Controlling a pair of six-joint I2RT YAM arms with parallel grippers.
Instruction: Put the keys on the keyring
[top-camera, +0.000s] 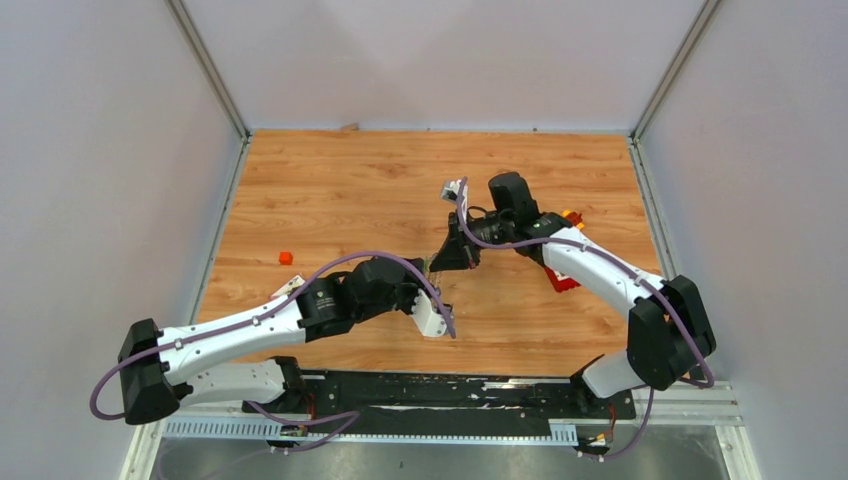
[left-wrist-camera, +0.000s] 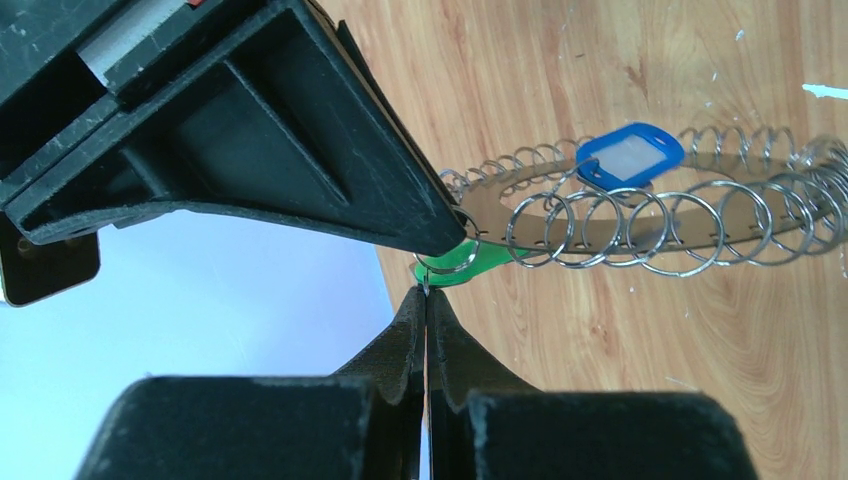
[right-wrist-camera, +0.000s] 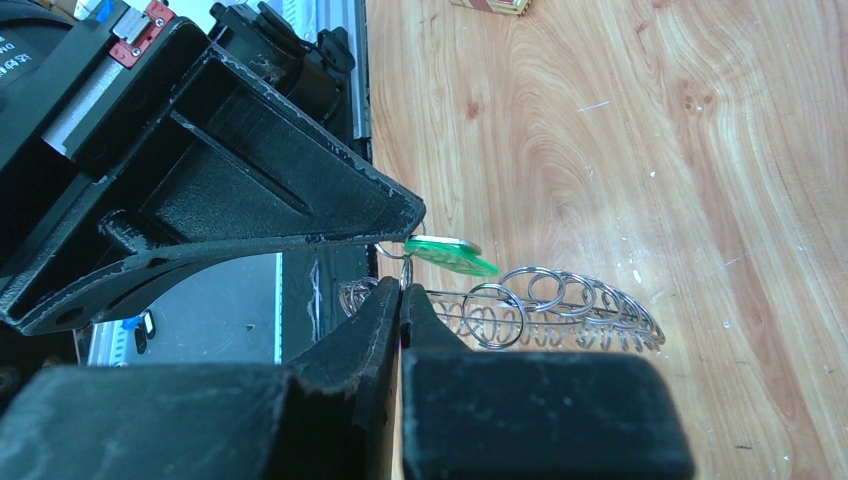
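Left gripper (left-wrist-camera: 425, 300) first: fingers pressed tight together, and a thin wire loop runs right into the tips. That loop belongs to the green key (left-wrist-camera: 462, 262), whose plastic head sits just above the pinch. So the left has the green key by its wire.

Tip to tip with it is the right gripper (right-wrist-camera: 401, 298), also squeezed together. It looks clamped on the near edge of the keyring (left-wrist-camera: 640, 235), though the contact is tiny and hard to read. From the overhead camera the two meet nose to nose near the middle of the bench (left-wrist-camera: 620, 380).

Out from the pinch, the keyring stretches away roughly level, a silver band crowded all round with small wire rings. The green key lies right at its near end, touching or overlapping the first of those rings; whether it is threaded on, I can't say.

The blue key (left-wrist-camera: 628, 155) sits at the ring's far edge, overlapping the band. Well off to the left on the wood there's a small red block (top-camera: 285, 257).
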